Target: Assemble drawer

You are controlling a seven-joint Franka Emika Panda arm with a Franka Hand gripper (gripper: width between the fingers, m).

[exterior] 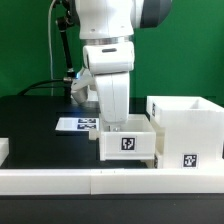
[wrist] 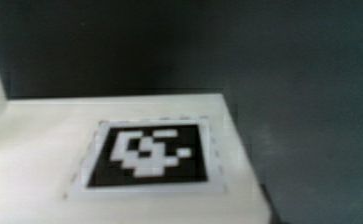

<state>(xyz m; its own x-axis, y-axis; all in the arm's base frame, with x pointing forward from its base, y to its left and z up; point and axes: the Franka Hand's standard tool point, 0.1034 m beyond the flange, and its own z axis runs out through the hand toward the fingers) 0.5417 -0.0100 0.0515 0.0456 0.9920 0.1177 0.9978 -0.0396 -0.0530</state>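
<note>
Gripper point(exterior: 113, 122) sits down inside small tray point(exterior: 128, 143), prob to grip its wall; jaws hidden, can't tell if spread. Shell point(exterior: 186, 130) touches tray's side, both against rail point(exterior: 60, 178).

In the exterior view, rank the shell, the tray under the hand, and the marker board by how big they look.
1. Shell, the largest.
2. Tray, clearly smaller.
3. Marker board, the smallest showing, but the arm hides part of it and it lies farther back, so this rank is unsure.
</note>
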